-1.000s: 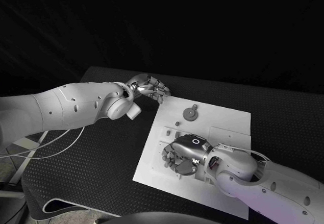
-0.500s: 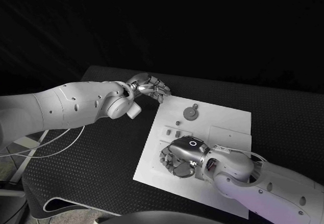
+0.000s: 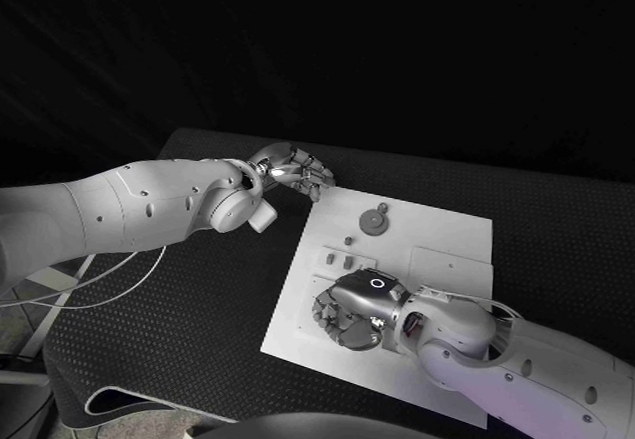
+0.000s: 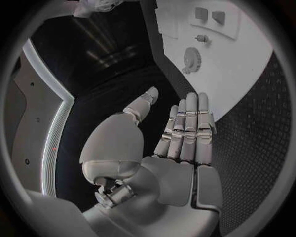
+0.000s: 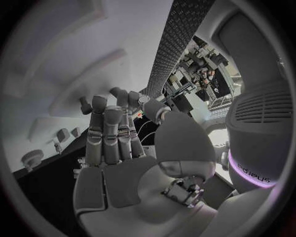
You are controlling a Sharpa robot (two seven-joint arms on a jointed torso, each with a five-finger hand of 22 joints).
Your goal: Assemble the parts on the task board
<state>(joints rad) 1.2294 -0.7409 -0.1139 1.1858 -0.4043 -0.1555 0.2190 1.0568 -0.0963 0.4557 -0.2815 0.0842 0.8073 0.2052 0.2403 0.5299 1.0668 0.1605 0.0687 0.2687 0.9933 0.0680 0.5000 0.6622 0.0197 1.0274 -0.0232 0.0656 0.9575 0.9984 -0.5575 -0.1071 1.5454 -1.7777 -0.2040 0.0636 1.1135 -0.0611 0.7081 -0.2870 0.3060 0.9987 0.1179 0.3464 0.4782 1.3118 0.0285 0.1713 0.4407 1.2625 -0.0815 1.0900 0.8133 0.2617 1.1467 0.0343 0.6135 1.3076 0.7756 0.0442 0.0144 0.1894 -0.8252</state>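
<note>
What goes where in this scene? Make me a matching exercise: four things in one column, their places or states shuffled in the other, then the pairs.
Things:
1. left hand
2. right hand
3. gear
4. task board

Places or states:
A. lies flat on the black table
B. over the board's near left part, fingers bent
C. off the board, by its far left corner, holding nothing
D. lies on the board's far part

Pairs: 1-C, 2-B, 3-D, 4-A
</note>
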